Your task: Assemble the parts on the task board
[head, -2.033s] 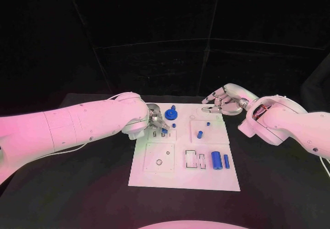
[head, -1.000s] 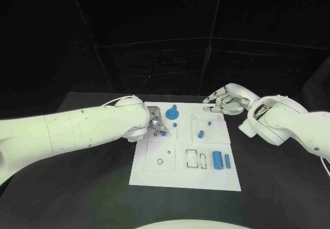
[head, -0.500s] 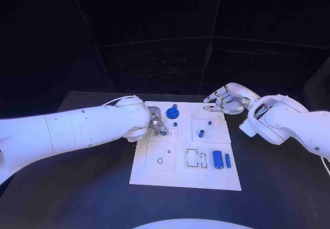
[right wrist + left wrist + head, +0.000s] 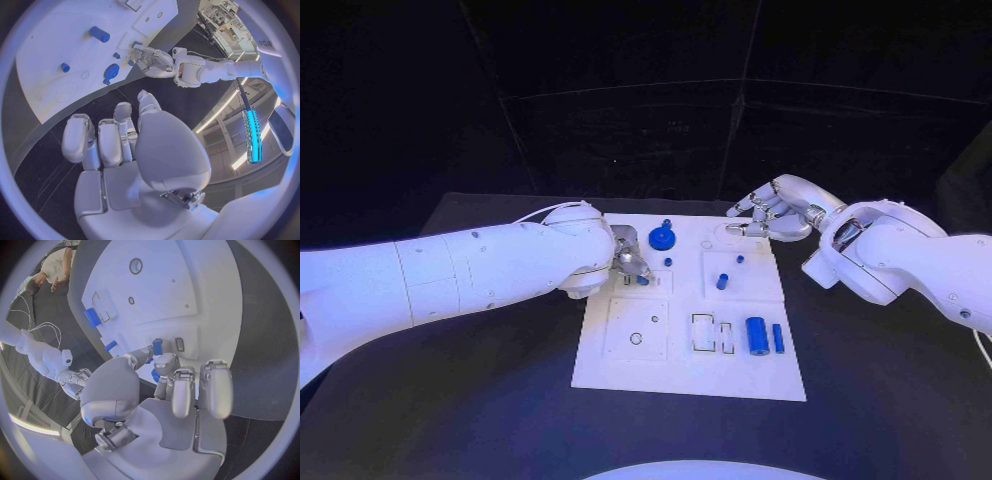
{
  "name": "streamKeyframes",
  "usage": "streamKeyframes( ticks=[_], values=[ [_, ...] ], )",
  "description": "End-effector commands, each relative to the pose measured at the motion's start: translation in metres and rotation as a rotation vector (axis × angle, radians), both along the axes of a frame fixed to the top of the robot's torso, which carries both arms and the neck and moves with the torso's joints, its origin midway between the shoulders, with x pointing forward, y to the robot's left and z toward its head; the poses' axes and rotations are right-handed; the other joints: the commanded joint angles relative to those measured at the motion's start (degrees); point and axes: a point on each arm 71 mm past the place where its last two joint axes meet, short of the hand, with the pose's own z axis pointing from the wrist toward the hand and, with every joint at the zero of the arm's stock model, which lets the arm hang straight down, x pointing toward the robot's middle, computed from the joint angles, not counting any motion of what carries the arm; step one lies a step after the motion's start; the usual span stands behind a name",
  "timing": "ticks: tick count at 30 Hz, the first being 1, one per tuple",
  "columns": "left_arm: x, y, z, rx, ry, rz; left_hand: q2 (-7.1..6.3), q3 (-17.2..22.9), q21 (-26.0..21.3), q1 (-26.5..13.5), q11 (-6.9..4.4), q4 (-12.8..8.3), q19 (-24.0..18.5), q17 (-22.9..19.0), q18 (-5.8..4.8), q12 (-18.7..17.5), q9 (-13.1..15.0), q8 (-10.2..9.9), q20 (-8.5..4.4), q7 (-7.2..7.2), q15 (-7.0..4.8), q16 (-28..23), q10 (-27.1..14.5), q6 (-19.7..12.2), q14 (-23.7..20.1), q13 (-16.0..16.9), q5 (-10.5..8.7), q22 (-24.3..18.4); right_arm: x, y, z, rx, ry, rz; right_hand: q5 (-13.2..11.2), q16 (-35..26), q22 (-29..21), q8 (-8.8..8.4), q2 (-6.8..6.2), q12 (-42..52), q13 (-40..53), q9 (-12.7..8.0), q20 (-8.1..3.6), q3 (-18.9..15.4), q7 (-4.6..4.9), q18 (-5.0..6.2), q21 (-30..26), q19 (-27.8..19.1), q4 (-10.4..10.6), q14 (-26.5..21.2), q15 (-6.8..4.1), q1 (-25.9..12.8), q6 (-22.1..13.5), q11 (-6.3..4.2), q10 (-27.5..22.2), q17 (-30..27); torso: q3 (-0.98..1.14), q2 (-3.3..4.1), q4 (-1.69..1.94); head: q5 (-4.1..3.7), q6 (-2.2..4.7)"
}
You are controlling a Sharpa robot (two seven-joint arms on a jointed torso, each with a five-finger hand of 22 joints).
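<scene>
- My left hand [image 4: 626, 262] is at the task board [image 4: 689, 380]'s ten o'clock corner, thumb and finger pinching a small blue part [image 4: 157, 346] right over the little slots there.
- To do this well, I'd square the piece to its slot and press straight down, no twisting.
- My right hand [image 4: 769, 215] hangs at one o'clock, fingers apart, holding nothing.

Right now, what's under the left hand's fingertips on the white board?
The left hand pinches a small blue part over rectangular slots in the white task board. Whether the part is seated is hidden by fingers.
</scene>
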Motion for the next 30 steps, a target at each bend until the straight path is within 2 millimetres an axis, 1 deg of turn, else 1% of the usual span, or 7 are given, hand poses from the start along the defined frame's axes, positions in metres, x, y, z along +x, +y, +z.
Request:
streamKeyframes(
  ticks=[1,2,8,11,15,18,30],
  values=[
    [-0.0003,0.0012,-0.0028,0.022,0.01,0.002,-0.19,-2.11,0.41,-1.61,-0.05,1.46,2.12,15.1,-1.09,0.38,0.02,0.28,-0.32,0.02,-0.42,0.18,0.33,0.59,6.04,0.2,-0.41,3.81,-0.0002,0.0013,0.0011,0.003,0.0,0.012,0.07,-0.18,-0.09,0.35,0.34,-0.33,-0.09,0.07,0.08,-0.3,0.12,1.09,-0.21,-0.49,-0.08,1.17,-0.5,-0.08,0.4,-0.05,-0.18,-0.08,0.02,0.03,-0.02,-0.04,0.0],
    [-0.0001,0.0012,-0.0027,0.022,0.009,0.003,-0.17,-2.92,0.43,-2.19,-0.04,2.06,2.15,15.1,-1.1,0.48,0.0,0.27,-0.32,0.02,-0.42,0.18,0.37,0.69,6.04,0.28,-0.46,3.87,-0.0001,0.0013,0.001,0.003,0.0,0.012,0.11,-0.24,-0.17,0.35,0.36,-0.43,-0.18,0.07,0.08,-0.31,0.12,1.11,-0.26,-0.55,-0.06,1.16,-0.5,-0.1,0.39,-0.05,-0.23,-0.16,0.02,0.04,-0.03,-0.02,-0.01],
    [0.0016,0.0002,-0.0027,0.022,0.007,0.005,0.27,-6.05,0.45,-3.22,-0.05,3.82,2.19,15.1,-1.11,0.74,-0.09,0.18,-0.35,-0.01,-0.45,0.18,0.36,0.9,6.04,0.42,-0.48,4.01,-0.0003,0.0014,0.001,0.003,0.001,0.012,0.19,-0.33,-0.33,0.35,0.39,-0.52,-0.28,0.06,0.08,-0.37,0.12,1.14,-0.36,-0.64,0.01,1.14,-0.5,-0.19,0.37,-0.05,-0.28,-0.27,0.02,0.03,0.0,-0.09,0.03],
    [0.0022,-0.0008,-0.0029,0.024,0.008,0.003,0.44,-6.55,0.57,-3.23,-0.06,4.05,2.26,15.1,-1.15,0.84,-0.1,0.17,-0.36,-0.04,-0.46,0.18,0.4,0.98,6.04,0.5,-0.47,4.21,-0.0004,0.0017,0.001,0.003,0.001,0.013,0.19,-0.33,-0.33,0.35,0.39,-0.52,-0.28,0.06,0.08,-0.37,0.12,1.14,-0.36,-0.64,0.01,1.14,-0.5,-0.19,0.37,-0.05,-0.28,-0.27,0.03,0.01,-0.04,-0.08,-0.03],
    [0.0032,-0.002,-0.0029,0.024,0.009,-0.001,0.83,-7.51,0.35,-3.28,-0.15,4.58,2.16,15.1,-1.08,1.57,-0.1,0.25,-0.39,-0.15,-0.52,0.18,0.82,1.28,6.04,1.25,-0.44,3.92,-0.0005,0.0015,0.0009,0.002,0.002,0.014,0.24,-0.49,-0.43,0.35,0.43,-0.56,-0.33,0.06,0.08,-0.41,0.13,1.16,-0.43,-0.7,0.07,1.1,-0.5,-0.27,0.35,-0.05,-0.31,-0.47,-0.02,0.03,0.01,-0.21,-0.01],
    [0.0041,-0.002,-0.0031,0.026,0.011,-0.004,1.16,-8.38,0.24,-3.53,-0.24,5.17,2.12,15.1,-1.04,2.05,-0.1,0.33,-0.44,-0.26,-0.58,0.18,1.14,1.58,6.04,1.69,-0.4,3.79,-0.0006,0.0012,0.0009,0.002,0.003,0.014,0.25,-0.57,-0.58,0.35,0.44,-0.75,-0.51,0.06,0.08,-0.43,0.13,1.2,-0.52,-0.8,0.08,1.07,-0.5,-0.28,0.35,-0.04,-0.41,-0.6,0.02,0.0,-0.03,-0.18,-0.13],
    [0.0063,-0.0014,-0.0027,0.021,0.003,0.003,1.07,-11.23,0.71,-4.65,-0.47,6.82,2.39,15.1,-1.19,2.66,-0.09,0.63,-0.58,-0.54,-0.75,0.18,1.66,2.48,6.04,2.15,-0.42,4.56,-0.0008,0.0008,0.001,0.001,0.003,0.013,0.24,-0.77,-0.79,0.36,0.39,-0.95,-0.71,0.06,0.08,-0.59,0.13,1.24,-0.66,-0.93,0.19,1.02,-0.49,-0.45,0.34,-0.03,-0.52,-0.82,0.01,0.01,0.03,-0.29,-0.07]
  ],
)
